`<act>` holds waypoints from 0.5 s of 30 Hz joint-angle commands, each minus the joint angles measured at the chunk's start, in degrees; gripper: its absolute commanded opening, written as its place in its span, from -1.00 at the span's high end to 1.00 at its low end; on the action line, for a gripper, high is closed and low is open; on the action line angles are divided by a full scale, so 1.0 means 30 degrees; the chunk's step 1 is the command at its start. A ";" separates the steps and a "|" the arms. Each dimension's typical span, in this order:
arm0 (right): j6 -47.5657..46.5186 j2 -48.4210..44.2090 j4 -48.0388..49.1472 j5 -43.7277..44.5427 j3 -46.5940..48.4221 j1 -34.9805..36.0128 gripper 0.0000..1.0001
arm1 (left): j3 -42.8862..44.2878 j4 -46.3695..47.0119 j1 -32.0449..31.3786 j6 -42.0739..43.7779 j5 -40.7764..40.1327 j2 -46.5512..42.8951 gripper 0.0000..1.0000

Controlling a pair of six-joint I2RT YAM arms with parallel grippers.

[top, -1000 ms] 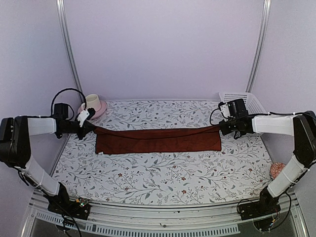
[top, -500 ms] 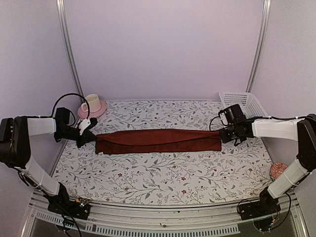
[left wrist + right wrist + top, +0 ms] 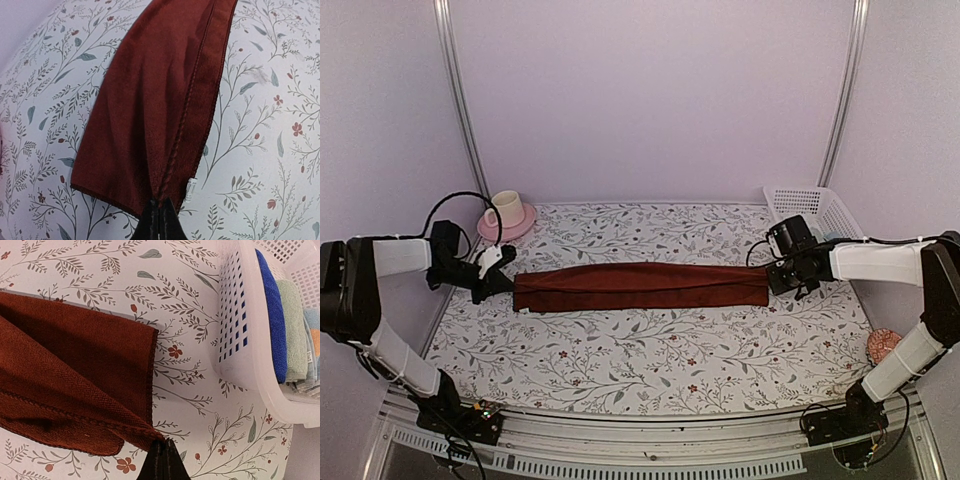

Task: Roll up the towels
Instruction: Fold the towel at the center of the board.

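The dark maroon towel (image 3: 640, 286) lies folded lengthwise in a long strip across the middle of the floral table covering. My left gripper (image 3: 504, 282) is shut on its left end; in the left wrist view the fingertips (image 3: 160, 216) pinch the hemmed edge of the towel (image 3: 150, 110). My right gripper (image 3: 776, 280) is shut on its right end; in the right wrist view the fingertips (image 3: 165, 452) pinch a corner of the towel (image 3: 65, 370), whose top layer lifts slightly off the layer below. The small light-blue towel is not seen on the table.
A white basket (image 3: 820, 212) stands at the back right; in the right wrist view the basket (image 3: 240, 340) holds several folded cloths, blue, green and light blue. A cream cup on a pink saucer (image 3: 506, 214) sits back left. A pinkish object (image 3: 882, 345) lies at the right edge.
Both grippers have come down and toward the front with the towel ends. The towel's upper edge has folded forward, so the strip now lies narrower, its top layer still held up off the table at both ends.
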 commanded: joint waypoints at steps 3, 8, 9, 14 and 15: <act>0.0273 -0.0691 -0.0431 0.0217 -0.0502 0.0924 0.95 | 0.0110 -0.0739 0.0389 0.0729 -0.0099 0.0266 1.00; 0.0107 -0.0440 -0.0746 0.0783 -0.0469 0.1613 0.95 | 0.0574 -0.0883 0.0419 0.0718 -0.0441 0.0799 1.00; 0.0201 -0.0415 -0.0814 0.0937 -0.0479 0.1619 0.95 | 0.0602 -0.0832 0.0394 0.0647 -0.0582 0.0895 1.00; 0.0395 -0.0371 -0.0956 0.1293 -0.0556 0.1621 0.95 | 0.0600 -0.0605 0.0420 0.0595 -0.0945 0.1213 1.00; 0.0457 -0.0340 -0.0980 0.1611 -0.0563 0.1624 0.95 | 0.0606 -0.0523 0.0446 0.0550 -0.0989 0.1243 1.00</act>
